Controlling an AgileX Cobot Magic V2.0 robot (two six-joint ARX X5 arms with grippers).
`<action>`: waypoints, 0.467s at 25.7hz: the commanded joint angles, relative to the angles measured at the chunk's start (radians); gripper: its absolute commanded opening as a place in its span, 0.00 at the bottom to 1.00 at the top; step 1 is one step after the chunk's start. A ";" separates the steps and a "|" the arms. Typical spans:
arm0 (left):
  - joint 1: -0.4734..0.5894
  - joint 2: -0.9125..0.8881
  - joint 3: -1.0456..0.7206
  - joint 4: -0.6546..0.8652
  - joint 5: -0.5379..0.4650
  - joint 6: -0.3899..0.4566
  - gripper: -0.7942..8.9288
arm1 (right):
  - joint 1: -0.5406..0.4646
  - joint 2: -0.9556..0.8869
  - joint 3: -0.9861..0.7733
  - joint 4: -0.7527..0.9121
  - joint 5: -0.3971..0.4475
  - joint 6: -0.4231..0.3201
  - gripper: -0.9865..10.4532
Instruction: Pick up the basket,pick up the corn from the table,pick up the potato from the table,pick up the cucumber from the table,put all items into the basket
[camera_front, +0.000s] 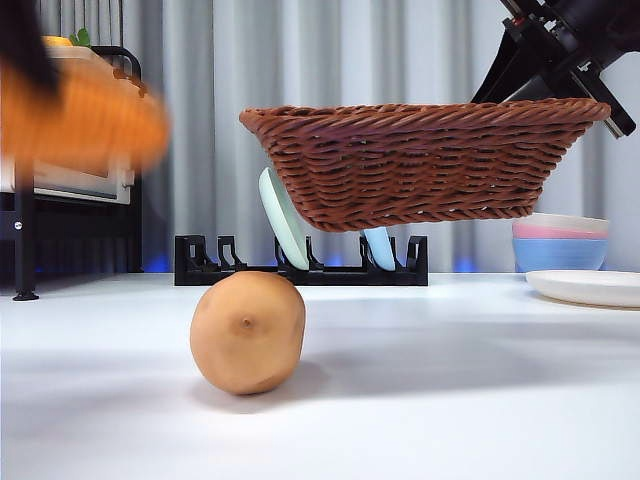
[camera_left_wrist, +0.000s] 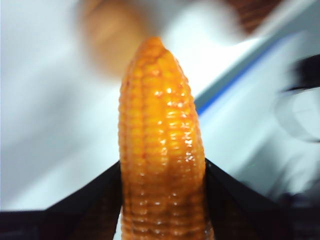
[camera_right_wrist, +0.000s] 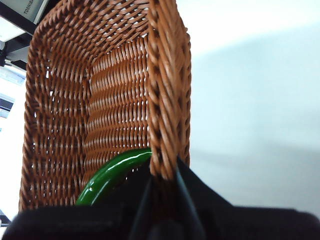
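Observation:
The reddish-brown wicker basket (camera_front: 420, 160) hangs above the table, my right gripper (camera_right_wrist: 164, 184) shut on its braided rim (camera_right_wrist: 167, 100) at the upper right of the front view. Inside it lies the green cucumber (camera_right_wrist: 112, 175). My left gripper (camera_left_wrist: 162, 200) is shut on the orange ribbed corn (camera_left_wrist: 160, 150), which shows as an orange blur (camera_front: 85, 115) high at the left of the front view. The tan potato (camera_front: 247, 332) rests on the white table (camera_front: 450, 400), below the basket's left end.
A black dish rack (camera_front: 300, 268) with pale plates stands behind the basket. Stacked pastel bowls (camera_front: 560, 245) and a white plate (camera_front: 590, 288) sit at the right. A dark stand with an appliance (camera_front: 70, 185) is at the far left.

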 joint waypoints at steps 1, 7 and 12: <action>-0.002 -0.075 0.063 0.092 0.003 -0.020 0.07 | 0.000 -0.002 0.010 0.020 -0.006 0.000 0.08; -0.012 -0.064 0.142 0.393 -0.119 -0.153 0.07 | 0.001 -0.002 0.010 0.020 -0.006 0.000 0.08; -0.044 0.045 0.178 0.503 -0.259 -0.184 0.07 | 0.001 -0.003 0.010 0.019 -0.006 0.003 0.08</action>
